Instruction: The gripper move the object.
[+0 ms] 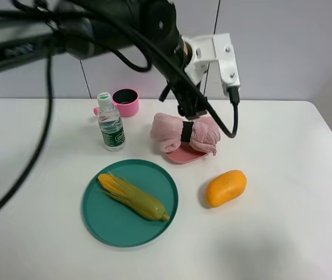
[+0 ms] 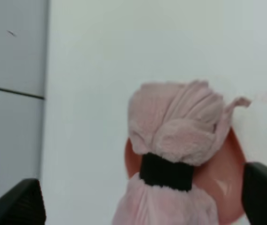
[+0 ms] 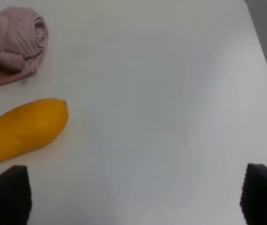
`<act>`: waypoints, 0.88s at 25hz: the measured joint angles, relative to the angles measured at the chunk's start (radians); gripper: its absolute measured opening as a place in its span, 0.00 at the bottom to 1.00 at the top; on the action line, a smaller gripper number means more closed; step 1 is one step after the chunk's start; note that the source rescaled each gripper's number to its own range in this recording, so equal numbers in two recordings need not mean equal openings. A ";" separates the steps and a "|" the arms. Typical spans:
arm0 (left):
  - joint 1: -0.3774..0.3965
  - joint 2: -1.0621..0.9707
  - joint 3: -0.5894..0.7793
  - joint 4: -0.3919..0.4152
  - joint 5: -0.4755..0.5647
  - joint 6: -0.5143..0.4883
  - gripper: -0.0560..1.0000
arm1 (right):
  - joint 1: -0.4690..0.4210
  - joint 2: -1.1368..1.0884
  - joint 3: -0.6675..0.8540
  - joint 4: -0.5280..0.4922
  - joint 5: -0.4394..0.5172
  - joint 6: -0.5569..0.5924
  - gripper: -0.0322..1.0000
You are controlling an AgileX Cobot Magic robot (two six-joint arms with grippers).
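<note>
A pale-pink towel (image 1: 185, 134) banded in black is seen on a pink plate (image 1: 183, 156), with a yellow-green corn cob (image 1: 133, 196) on a teal plate (image 1: 107, 224), an orange-yellow mango (image 1: 226, 188), a pink cup (image 1: 125, 102) and a white desk (image 1: 282, 175).

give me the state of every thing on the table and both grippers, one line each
towel: rolled, banded, lying on pink plate
left gripper: open, above towel
right gripper: open, empty
bottle: upright, capped
pink cup: upright
corn: lying on green plate
mango: lying on table
</note>
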 joint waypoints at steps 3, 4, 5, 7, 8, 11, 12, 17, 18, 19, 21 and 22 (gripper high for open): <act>0.005 -0.139 0.000 0.001 0.040 -0.020 0.76 | 0.000 0.000 0.000 0.000 0.000 0.000 1.00; 0.017 -0.197 0.000 0.001 0.056 -0.033 0.76 | 0.000 0.000 0.000 0.000 0.000 0.000 1.00; 0.033 -0.240 0.000 0.001 0.064 -0.048 0.76 | 0.000 0.000 0.000 0.000 0.000 0.000 1.00; 0.090 -0.330 0.000 0.002 0.091 -0.083 0.76 | 0.000 0.000 0.000 0.000 0.000 0.000 1.00; 0.131 -0.376 0.000 0.002 0.111 -0.089 0.76 | 0.000 0.000 0.000 0.000 0.000 0.000 1.00; 0.279 -0.495 0.000 0.007 0.180 -0.097 0.77 | 0.000 0.000 0.000 0.000 0.000 0.000 1.00; 0.339 -0.530 0.000 0.008 0.212 -0.097 0.77 | 0.000 0.000 0.000 0.000 0.000 0.000 1.00; 0.639 -0.660 0.000 0.008 0.428 -0.060 0.77 | 0.000 0.000 0.000 0.000 0.000 0.000 1.00; 0.697 -0.685 0.001 -0.001 0.450 -0.063 0.77 | 0.000 0.000 0.000 0.000 0.000 0.000 1.00; 0.748 -0.711 0.002 -0.027 0.462 -0.064 0.77 | 0.000 0.000 0.000 0.000 0.000 0.000 1.00; 0.813 -0.768 0.006 -0.090 0.466 -0.063 0.77 | 0.000 0.000 0.000 0.000 0.000 0.000 1.00; 0.833 -0.803 0.007 -0.117 0.466 -0.063 0.77 | 0.000 0.000 0.000 0.000 0.000 0.000 1.00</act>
